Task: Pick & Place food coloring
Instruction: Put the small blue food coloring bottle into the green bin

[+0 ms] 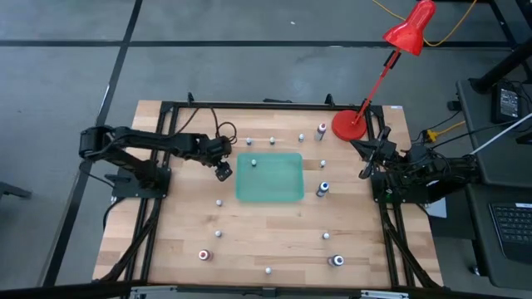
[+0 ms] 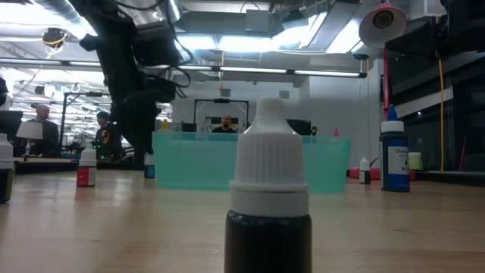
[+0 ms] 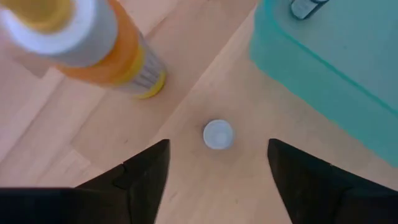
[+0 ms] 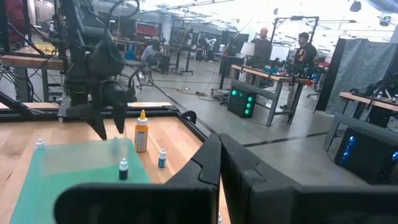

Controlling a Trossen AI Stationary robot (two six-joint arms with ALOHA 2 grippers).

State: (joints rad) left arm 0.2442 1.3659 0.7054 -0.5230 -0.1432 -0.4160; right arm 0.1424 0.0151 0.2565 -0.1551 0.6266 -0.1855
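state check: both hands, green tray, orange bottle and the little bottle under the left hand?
left hand: open, above a white-capped bottle, not touching it
right hand: shut, empty, parked at the table's right edge
green tray: flat on the table, one small bottle inside
orange bottle: upright, capped, beside the tray
red desk lamp: cannot tell if lit

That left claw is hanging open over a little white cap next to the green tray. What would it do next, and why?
Probably drop straight down and close. The left gripper is open, and the small white-capped bottle stands upright on the wood between its fingers, beside the green tray, so little sideways correction seems needed. The right gripper waits shut at the table's right edge.
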